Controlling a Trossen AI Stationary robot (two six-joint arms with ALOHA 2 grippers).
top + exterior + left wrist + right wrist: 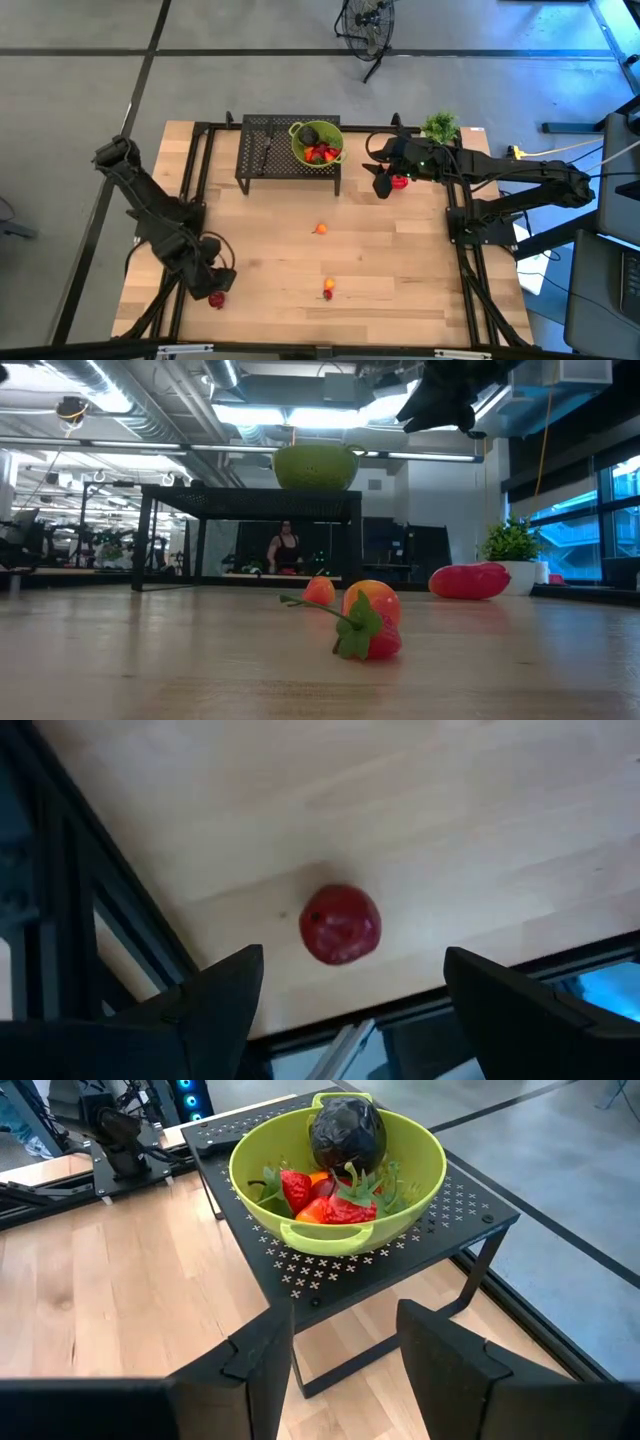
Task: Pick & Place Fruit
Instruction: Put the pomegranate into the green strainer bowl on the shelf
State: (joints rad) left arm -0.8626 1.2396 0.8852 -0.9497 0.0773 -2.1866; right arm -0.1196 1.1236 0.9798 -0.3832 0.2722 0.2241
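High view. The left gripper (212, 285) hung over the near left part of the table (400, 260), just above a round red fruit (216, 299) close to the table's front edge. The right gripper (384, 183) sat at the far right, just beside the black perforated stand (262, 150) that carried the lime-green bowl (303, 153). The bowl held a dark green round fruit (311, 135) and red strawberries (320, 154). A glossy red oblong fruit (399, 181) lay on the table right by the right gripper. Three small pieces lay loose: an orange one mid-table (320, 229), an orange one and a red strawberry nearer the front (328, 289). A small potted plant (440, 126) stood at the far right corner.

Low view. A strawberry-like piece with a green stem (372, 622) lay nearest, two other small ones (319, 590) behind it, the red oblong fruit (469, 581) to the right. The bowl (315, 465) stood on the stand. A person (285, 548) was visible in the room beyond.

Left wrist view. The fingers (225, 995) stood wide apart, released, with the round red fruit (340, 924) on the wood between and beyond them, untouched.

Right wrist view. The fingers (262, 1350) were parted with nothing between them, facing the stand (400, 1265) and the bowl (300, 1230) of fruit.
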